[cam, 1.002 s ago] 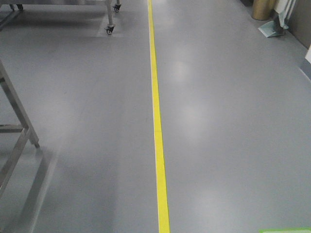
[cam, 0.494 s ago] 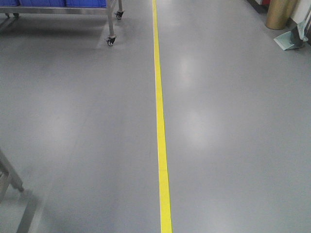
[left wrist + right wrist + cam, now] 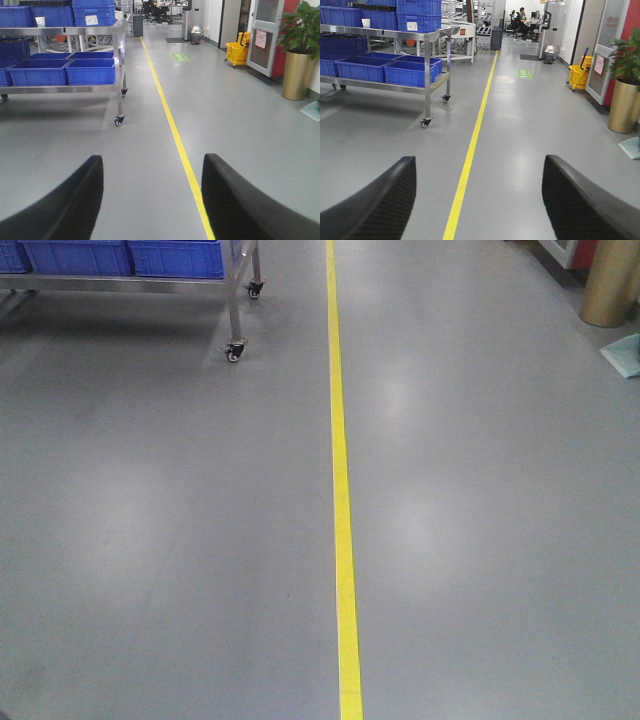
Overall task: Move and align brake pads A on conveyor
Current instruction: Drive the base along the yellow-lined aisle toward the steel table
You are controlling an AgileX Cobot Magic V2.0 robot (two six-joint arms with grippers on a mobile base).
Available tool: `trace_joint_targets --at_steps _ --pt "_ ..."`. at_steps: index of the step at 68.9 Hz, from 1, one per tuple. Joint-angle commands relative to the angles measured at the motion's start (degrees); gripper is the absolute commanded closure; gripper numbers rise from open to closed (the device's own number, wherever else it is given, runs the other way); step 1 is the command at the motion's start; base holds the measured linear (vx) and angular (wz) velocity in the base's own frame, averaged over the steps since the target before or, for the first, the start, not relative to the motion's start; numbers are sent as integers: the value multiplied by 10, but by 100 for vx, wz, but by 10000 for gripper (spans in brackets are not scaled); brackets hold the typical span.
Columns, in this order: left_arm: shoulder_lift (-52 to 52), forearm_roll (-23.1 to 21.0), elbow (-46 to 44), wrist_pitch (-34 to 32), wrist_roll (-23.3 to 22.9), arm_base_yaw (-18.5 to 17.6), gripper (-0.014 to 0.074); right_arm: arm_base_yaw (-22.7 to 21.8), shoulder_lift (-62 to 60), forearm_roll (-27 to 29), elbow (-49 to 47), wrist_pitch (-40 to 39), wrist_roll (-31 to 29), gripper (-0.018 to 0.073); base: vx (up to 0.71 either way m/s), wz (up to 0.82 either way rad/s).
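Low in each wrist view, the left gripper [image 3: 152, 167] and right gripper [image 3: 479, 165] hold their fingers spread wide above grey floor [image 3: 480, 540]. A yellow line [image 3: 343, 510] runs past a wheeled rack [image 3: 120, 75] of blue bins [image 3: 85, 72]. Where the brake pads and conveyor lie cannot be told.

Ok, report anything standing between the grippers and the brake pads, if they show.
No brake pads or conveyor show in any view, so nothing can be judged. The left gripper and right gripper are open, empty, above floor; a steel cart stands left of the yellow line.
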Motion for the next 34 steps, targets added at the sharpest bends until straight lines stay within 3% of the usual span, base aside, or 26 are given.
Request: trace_joint_targets --at_steps 1,19,34 --pt "6 -3 -16 -43 -1 -3 185 -1 11 -2 -16 -45 -4 45 54 12" --pt "6 -3 -16 -43 -1 -3 185 -1 11 -2 -16 -45 -4 45 49 20" --pt "6 -3 -16 -43 -1 -3 185 -1 11 -2 -16 -45 -4 45 41 45"
